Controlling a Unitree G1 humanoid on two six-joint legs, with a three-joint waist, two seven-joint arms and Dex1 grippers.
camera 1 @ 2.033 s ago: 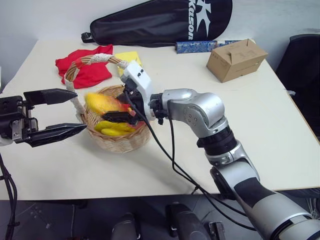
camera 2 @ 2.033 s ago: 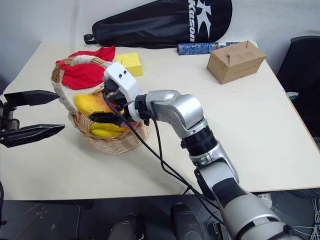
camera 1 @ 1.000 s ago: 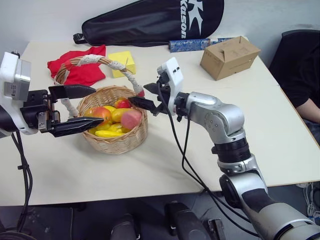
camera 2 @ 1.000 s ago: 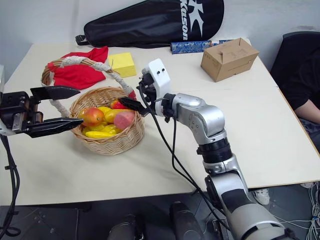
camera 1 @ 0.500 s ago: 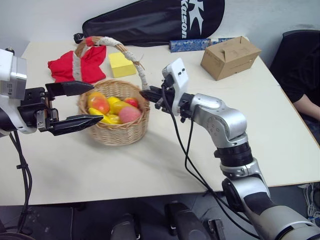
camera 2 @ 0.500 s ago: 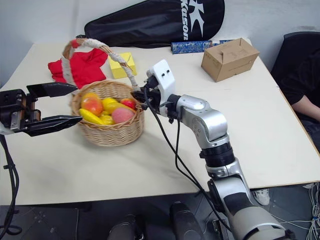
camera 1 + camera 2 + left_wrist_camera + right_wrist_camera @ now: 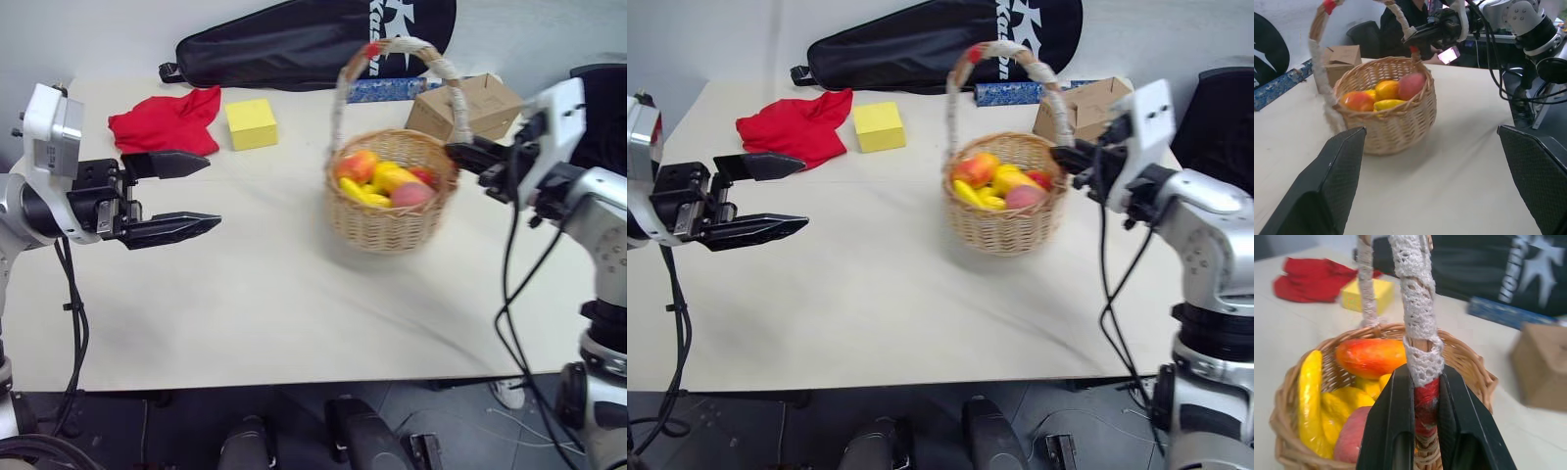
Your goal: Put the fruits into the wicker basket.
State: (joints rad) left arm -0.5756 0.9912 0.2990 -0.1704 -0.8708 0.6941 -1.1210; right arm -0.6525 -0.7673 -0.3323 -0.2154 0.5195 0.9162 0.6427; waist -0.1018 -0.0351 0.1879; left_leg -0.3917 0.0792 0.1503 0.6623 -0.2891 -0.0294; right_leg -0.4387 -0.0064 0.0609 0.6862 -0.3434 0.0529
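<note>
The wicker basket hangs in motion just above the table, right of the middle, its lace-wrapped handle arching high. Inside lie the fruits: a red-orange mango, a long yellow one and a pink peach. My right gripper is shut on the handle's base at the basket's right rim, where its black fingers pinch the red-and-lace wrap. My left gripper hovers open and empty over the left side of the table, well apart from the basket.
A red cloth and a yellow block lie at the back left. A black racket bag, a blue patterned roll and a cardboard box line the back, the box close behind the basket.
My right gripper closed on the handle's base and swept the basket from the table's left half to the right, near the cardboard box. The left gripper stayed open, nearly still.
</note>
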